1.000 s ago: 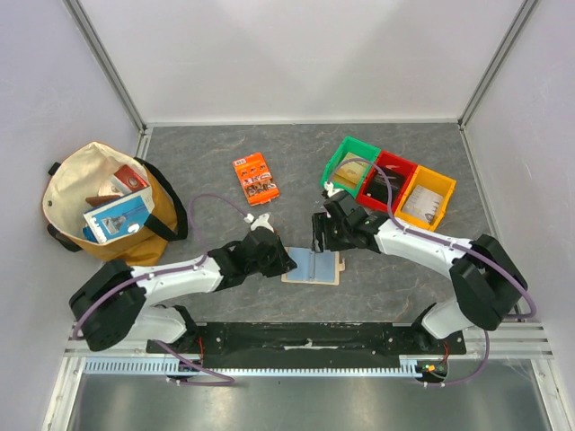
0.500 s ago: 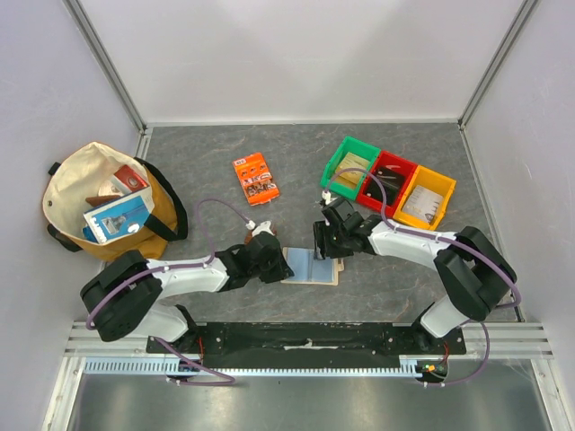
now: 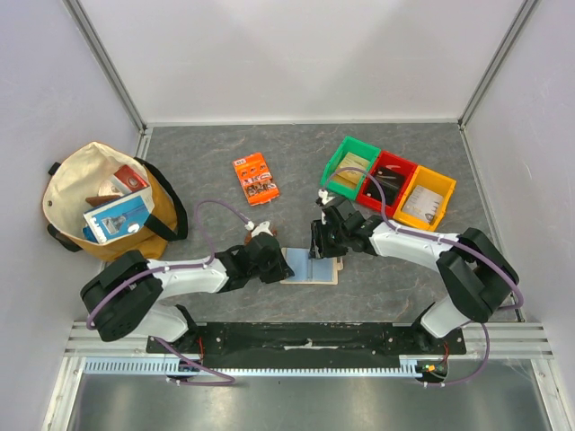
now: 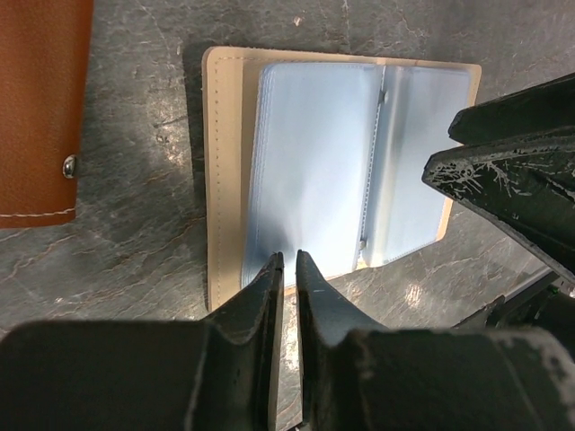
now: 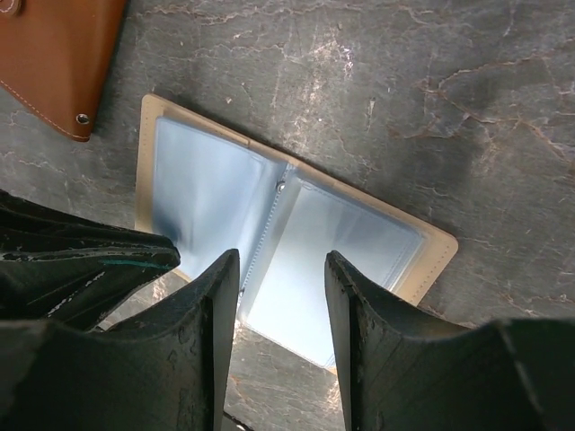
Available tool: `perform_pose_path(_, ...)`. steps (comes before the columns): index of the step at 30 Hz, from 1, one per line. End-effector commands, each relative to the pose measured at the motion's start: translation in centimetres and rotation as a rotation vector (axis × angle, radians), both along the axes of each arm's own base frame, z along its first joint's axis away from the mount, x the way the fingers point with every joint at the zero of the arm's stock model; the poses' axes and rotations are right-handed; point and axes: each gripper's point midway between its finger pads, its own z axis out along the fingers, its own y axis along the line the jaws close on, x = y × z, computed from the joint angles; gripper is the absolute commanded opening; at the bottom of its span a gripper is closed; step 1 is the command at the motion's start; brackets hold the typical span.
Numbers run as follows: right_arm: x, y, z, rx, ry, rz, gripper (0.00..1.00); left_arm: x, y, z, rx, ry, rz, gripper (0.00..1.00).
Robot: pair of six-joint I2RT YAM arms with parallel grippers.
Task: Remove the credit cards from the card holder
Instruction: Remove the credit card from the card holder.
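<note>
The beige card holder (image 3: 314,268) lies open and flat on the table, its pale blue sleeves (image 4: 314,171) facing up. It also shows in the right wrist view (image 5: 269,224). No credit card shows in any view. My left gripper (image 4: 289,262) is shut, with only a thin slit between its fingers. Its tips are at the near edge of the left sleeve page. My right gripper (image 5: 280,269) is open and empty, just over the other sleeve page. The two grippers stand close together over the holder (image 3: 296,256).
A brown wallet (image 4: 36,108) lies just beside the holder, also in the right wrist view (image 5: 54,54). A canvas bag (image 3: 108,202) with items stands at the left. An orange packet (image 3: 255,178) lies behind. Green (image 3: 350,166), red (image 3: 388,178) and yellow (image 3: 427,196) bins stand at the back right.
My right gripper has moved nearer and a little left, down over the holder. My left arm has shifted slightly. The holder has stayed open in place.
</note>
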Motion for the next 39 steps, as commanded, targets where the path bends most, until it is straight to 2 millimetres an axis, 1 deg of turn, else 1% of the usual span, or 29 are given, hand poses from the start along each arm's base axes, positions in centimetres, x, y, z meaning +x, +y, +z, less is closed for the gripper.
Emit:
perform_pose_path(1,-0.1,0.6,0.9,0.043,-0.021,0.026,0.50,0.2,0.5,-1.0,0.014,0.022,0.045,0.17)
perform_pose_path(4,0.0,0.2,0.8,0.027,-0.027,0.012,0.51,0.1,0.3,-1.2,0.012,0.030,0.044,0.17)
perform_pose_path(6,0.3,-0.1,1.2,0.015,-0.043,-0.008,0.52,0.2,0.2,-1.2,0.010,0.031,0.046,0.17)
perform_pose_path(11,0.6,-1.7,1.3,-0.043,-0.067,-0.059,0.57,0.2,-0.1,-0.9,-0.011,0.030,0.048,0.17)
perform_pose_path(17,0.5,-1.8,0.3,-0.068,-0.045,-0.062,0.58,0.0,-0.3,-1.3,-0.017,0.040,0.036,0.16)
perform_pose_path(19,0.4,-1.7,-0.1,-0.067,-0.034,-0.054,0.59,0.0,-0.4,-1.5,-0.017,0.045,0.034,0.16)
perform_pose_path(25,0.0,-0.2,-0.4,-0.018,-0.005,-0.011,0.58,-0.1,-0.7,-1.7,-0.031,0.049,0.025,0.16)
perform_pose_path(30,-0.3,0.9,-0.1,0.038,0.009,0.007,0.56,-0.2,-0.8,-1.9,-0.037,0.049,0.018,0.16)
perform_pose_path(35,-0.6,2.0,0.9,0.090,0.013,0.029,0.54,-0.3,-0.9,-1.9,-0.049,0.048,0.016,0.16)
perform_pose_path(37,-0.4,2.1,1.2,0.091,0.004,0.027,0.54,-0.3,-0.8,-1.9,-0.051,0.049,0.017,0.16)
perform_pose_path(39,0.0,1.2,1.0,0.045,-0.007,-0.013,0.54,-0.3,-0.8,-1.9,-0.053,0.045,0.016,0.16)
